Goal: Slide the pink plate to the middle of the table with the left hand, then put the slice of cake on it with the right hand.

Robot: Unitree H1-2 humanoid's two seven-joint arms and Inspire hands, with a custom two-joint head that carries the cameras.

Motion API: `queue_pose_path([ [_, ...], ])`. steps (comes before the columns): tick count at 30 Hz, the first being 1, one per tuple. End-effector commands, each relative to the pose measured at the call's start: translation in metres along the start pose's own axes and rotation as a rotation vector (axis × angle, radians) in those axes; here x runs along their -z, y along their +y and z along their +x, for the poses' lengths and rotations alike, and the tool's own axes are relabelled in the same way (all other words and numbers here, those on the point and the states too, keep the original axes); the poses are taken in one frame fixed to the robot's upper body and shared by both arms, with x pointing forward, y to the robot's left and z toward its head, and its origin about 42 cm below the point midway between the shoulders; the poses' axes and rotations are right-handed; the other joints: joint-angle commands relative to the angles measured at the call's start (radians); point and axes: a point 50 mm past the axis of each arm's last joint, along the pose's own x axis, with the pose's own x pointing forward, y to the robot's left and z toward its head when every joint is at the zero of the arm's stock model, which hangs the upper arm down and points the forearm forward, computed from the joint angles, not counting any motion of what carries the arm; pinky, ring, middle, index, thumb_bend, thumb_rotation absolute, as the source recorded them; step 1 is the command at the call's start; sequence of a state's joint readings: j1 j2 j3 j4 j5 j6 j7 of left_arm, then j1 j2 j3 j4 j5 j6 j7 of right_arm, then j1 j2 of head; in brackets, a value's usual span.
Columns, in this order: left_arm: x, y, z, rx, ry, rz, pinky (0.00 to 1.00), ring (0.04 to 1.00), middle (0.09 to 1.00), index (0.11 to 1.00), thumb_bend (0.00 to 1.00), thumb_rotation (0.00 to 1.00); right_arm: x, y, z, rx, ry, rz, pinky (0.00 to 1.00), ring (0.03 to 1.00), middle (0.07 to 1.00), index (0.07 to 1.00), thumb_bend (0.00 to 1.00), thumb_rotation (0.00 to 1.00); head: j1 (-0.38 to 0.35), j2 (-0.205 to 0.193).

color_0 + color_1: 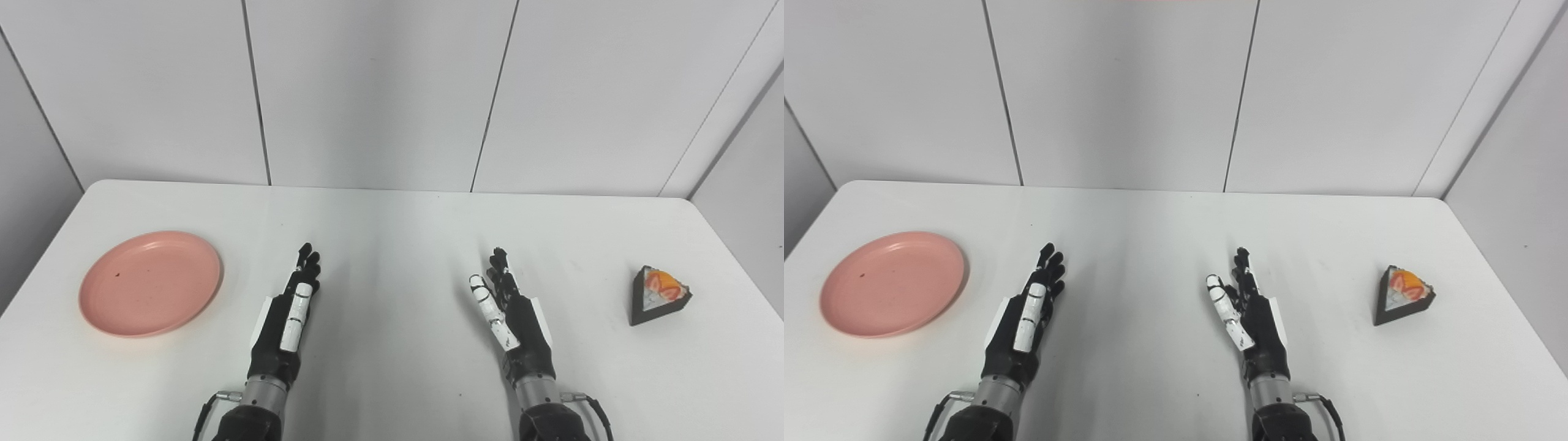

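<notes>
Hands at rest, nothing begun: left hand (291, 312) and right hand (511, 309) flat over mid-table, fingers straight and apart, empty. Pink plate (150, 283) far left, slice of cake (660, 294) far right, each nearest its assigned arm.

The plate (150, 283) was plain salmon pink with one dark speck; the slice of cake (659, 294) had dark brown sides and an orange-red and white top; the table (392, 245) was white; each robot hand (293, 315) (511, 315) was black with white
</notes>
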State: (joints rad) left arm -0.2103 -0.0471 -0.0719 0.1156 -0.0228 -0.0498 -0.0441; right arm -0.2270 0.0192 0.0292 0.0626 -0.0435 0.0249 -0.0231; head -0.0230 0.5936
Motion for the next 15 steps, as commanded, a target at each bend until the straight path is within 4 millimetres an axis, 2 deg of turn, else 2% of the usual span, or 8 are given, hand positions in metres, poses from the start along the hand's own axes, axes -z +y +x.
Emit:
queue_pose_path([
  [1,0.0121,0.0015,-0.0067,0.01,0.06,0.017,1.0,1.0,1.0,1.0,0.57,1.0,-0.0129,0.0012,0.0067,-0.018,-0.033,-0.02,1.0,1.0,1.0,1.0,0.47,0.7,0.002,-0.001],
  [15,0.0118,0.0017,-0.0082,0.025,0.054,0.011,1.0,1.0,1.0,1.0,0.57,1.0,-0.0136,0.0015,0.0064,-0.023,-0.018,-0.029,1.0,1.0,1.0,1.0,0.47,0.71,0.001,-0.004],
])
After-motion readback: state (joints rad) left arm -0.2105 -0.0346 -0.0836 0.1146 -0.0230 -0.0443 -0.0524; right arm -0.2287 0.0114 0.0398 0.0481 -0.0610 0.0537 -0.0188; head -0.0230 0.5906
